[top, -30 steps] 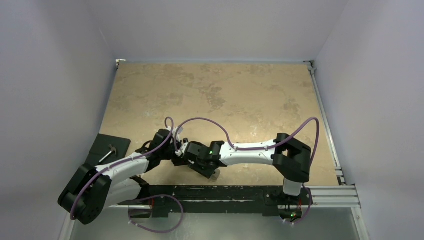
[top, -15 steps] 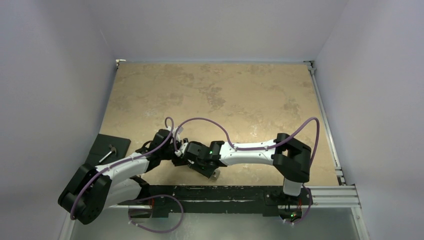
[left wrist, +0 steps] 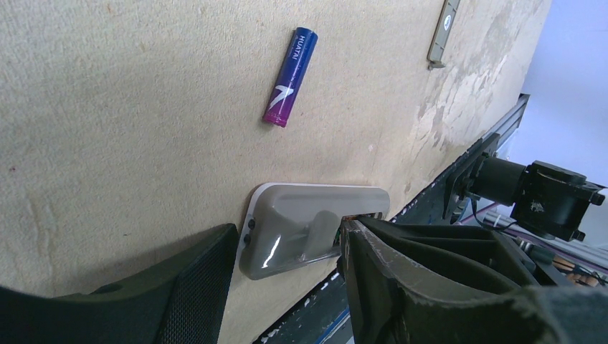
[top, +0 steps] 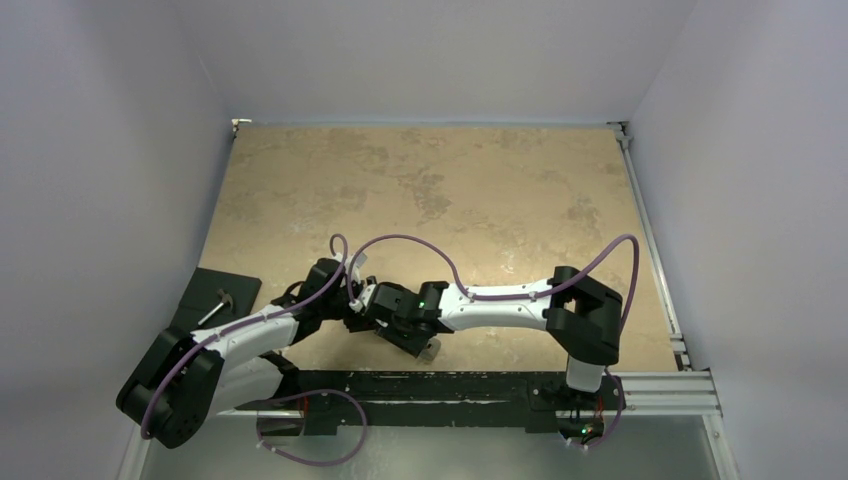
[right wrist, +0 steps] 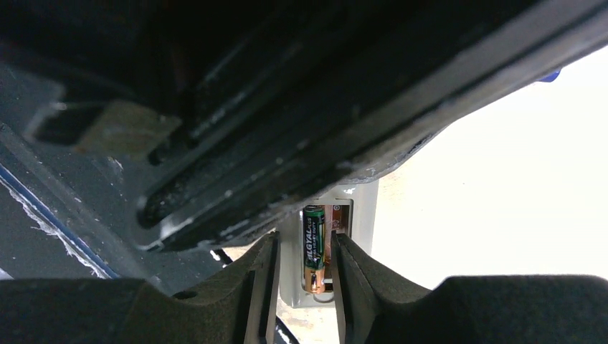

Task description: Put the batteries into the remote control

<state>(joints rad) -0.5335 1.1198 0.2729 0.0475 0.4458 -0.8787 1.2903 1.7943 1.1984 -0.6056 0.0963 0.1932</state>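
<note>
Pale walls enclose a mottled tan table (top: 470,180). From above, the left arm (top: 250,335) and the right arm (top: 500,305) meet wrist to wrist near the front edge, left of centre. Against the views from a second back, neither has shifted noticeably. I judge this to be fine seating work, not carrying. One end of the remote shows beside the right wrist; the batteries are hidden here.

Left wrist view: the remote (left wrist: 308,222) lies grey back up on the table. It sits between the fingers of the left pincer (left wrist: 287,247), which is part open. The purple battery (left wrist: 290,77) lies loose on the table, well apart from the remote and not yet loaded. A grey cover (left wrist: 443,32) lies farther off.

Right wrist view: the dark battery (right wrist: 313,247) sits lengthwise in the remote's recess, gold end lowest in this view. The right pincer (right wrist: 304,244) straddles it with a narrow gap. Whether its pads press the battery, I cannot tell. The other arm's dark bulk blocks the upper frame.
</note>
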